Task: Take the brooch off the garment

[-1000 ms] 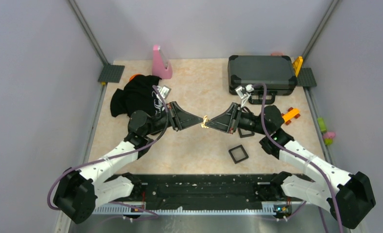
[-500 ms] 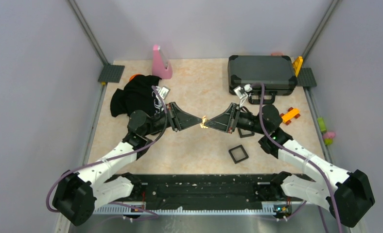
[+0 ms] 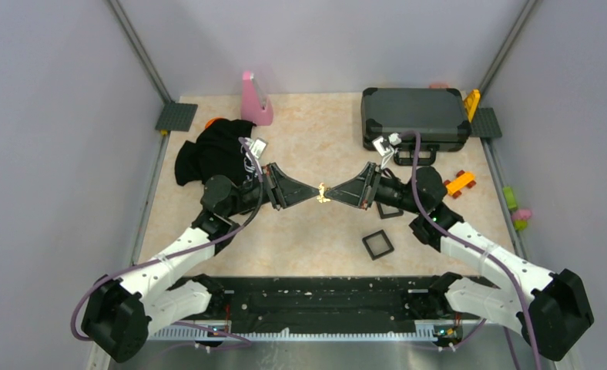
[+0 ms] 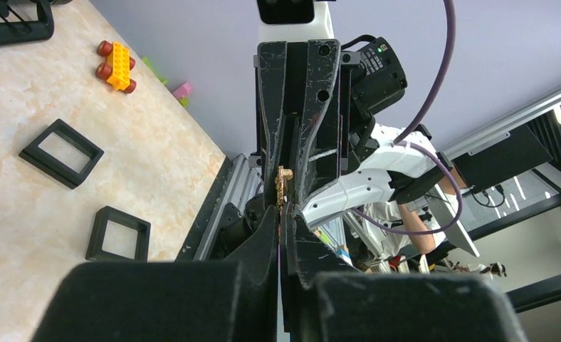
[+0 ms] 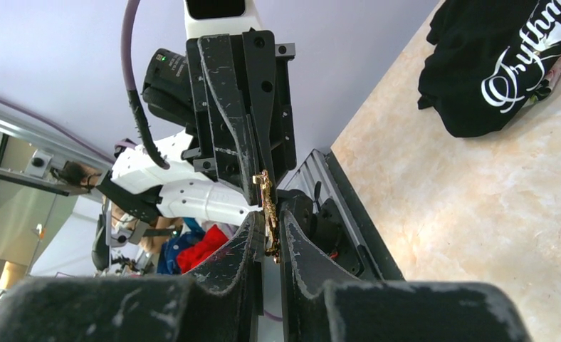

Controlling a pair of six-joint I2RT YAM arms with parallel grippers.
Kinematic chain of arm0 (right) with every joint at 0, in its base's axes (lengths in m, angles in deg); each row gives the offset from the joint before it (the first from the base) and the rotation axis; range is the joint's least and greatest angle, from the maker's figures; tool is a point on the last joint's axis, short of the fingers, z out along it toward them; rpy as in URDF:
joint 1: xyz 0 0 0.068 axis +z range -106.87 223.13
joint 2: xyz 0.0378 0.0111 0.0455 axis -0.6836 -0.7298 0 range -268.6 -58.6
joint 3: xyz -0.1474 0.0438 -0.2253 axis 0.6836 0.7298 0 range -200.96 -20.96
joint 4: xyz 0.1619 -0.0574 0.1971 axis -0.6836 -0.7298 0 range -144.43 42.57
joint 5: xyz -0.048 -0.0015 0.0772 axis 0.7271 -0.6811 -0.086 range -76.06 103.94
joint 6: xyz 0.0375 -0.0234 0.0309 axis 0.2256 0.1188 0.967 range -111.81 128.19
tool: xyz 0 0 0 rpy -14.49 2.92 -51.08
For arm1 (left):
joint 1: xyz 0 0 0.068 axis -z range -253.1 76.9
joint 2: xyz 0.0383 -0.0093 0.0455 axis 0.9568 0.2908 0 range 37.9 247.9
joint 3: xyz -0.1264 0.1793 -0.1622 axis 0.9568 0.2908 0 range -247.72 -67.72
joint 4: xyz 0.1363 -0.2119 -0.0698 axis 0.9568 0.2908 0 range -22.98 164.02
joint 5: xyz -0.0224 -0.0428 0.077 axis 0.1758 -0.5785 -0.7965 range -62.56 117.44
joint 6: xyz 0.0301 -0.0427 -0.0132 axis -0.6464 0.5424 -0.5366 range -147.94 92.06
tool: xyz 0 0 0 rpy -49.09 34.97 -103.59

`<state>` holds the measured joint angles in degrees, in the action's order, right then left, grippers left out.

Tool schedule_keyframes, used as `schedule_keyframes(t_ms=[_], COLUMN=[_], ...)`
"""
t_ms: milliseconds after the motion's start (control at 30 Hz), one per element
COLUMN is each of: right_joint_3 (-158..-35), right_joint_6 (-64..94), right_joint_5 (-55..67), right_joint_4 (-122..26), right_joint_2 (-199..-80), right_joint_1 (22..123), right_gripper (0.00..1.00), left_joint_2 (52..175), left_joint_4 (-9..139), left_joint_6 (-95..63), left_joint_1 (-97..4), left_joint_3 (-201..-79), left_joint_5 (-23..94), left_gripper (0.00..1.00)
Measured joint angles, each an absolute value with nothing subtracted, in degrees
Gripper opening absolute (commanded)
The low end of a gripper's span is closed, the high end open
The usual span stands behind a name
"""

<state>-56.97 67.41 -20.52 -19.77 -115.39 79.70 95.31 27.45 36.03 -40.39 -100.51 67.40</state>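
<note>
The tiny gold brooch [image 3: 323,190] hangs in the air over the middle of the table, between two grippers that meet tip to tip. My left gripper [image 3: 316,190] is shut, and its tips [image 4: 281,212] pinch the brooch's near end [image 4: 283,187]. My right gripper [image 3: 330,191] is closed on the brooch [image 5: 267,214], which stands edge-on between its fingers [image 5: 268,226]. The garment [image 3: 216,154], a black T-shirt with white script, lies crumpled at the far left, apart from the brooch. It also shows in the right wrist view [image 5: 498,64].
A dark grey hard case [image 3: 414,116] stands at the back right. Two small black square frames [image 3: 377,244] [image 3: 389,211] lie under and beside my right arm. A pink object [image 3: 254,99] stands at the back. An orange-yellow brick [image 3: 461,182] lies at the right.
Both grippers, with the brooch between them, have stayed in about the same place. The grip looks the same.
</note>
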Motion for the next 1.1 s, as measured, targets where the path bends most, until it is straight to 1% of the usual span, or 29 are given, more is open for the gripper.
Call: schedule_keyframes(t_ms=[267,300,400,433,533,733,867,933,1000,1100], right_joint_3=[-56.9,-56.9,-56.9,-56.9,-56.9,-56.9,-56.9,-57.6,-59.6,-64.9], right_joint_6=[67.8,67.8,67.7,67.4,66.7,65.2,64.9,65.0,66.2,71.5], right_joint_5=[-20.3,-20.2,-20.2,-19.9,-18.7,-16.1,-13.8,-11.2,-8.2,-2.5], right_joint_4=[-19.8,-19.9,-20.0,-19.9,-19.9,-20.5,-22.2,-26.5,-32.8,-45.5], right_joint_2=[-115.6,-115.6,-115.6,-115.6,-115.4,-113.4,-111.8,-111.0,-110.9,-111.5], right_joint_1=[79.7,79.7,79.6,79.6,79.4,78.8,78.7,78.6,78.6,78.6], right_gripper=[0.09,0.12,0.30,0.34,0.39,0.45,0.53,0.54,0.53,0.53], left_joint_2=[94.8,94.8,94.8,94.7,94.5,93.4,93.4,93.2,92.4,89.7], left_joint_4=[28.8,28.9,29.4,29.6,30.8,33.5,38.9,43.1,46.6,48.1], left_joint_6=[34.9,34.9,34.8,34.8,34.5,32.3,27.9,23.1,16.5,4.1], left_joint_1=[-40.4,-40.4,-40.4,-40.3,-39.6,-39.1,-39.1,-39.1,-39.0,-38.1], left_joint_3=[-100.5,-100.5,-100.6,-100.6,-100.6,-100.7,-102.3,-104.0,-105.5,-105.4], left_joint_5=[67.4,67.4,67.3,67.5,67.7,67.2,65.8,64.0,61.7,57.0], left_gripper=[0.00,0.00,0.00,0.00,0.00,0.00,0.00,0.00,0.00,0.00])
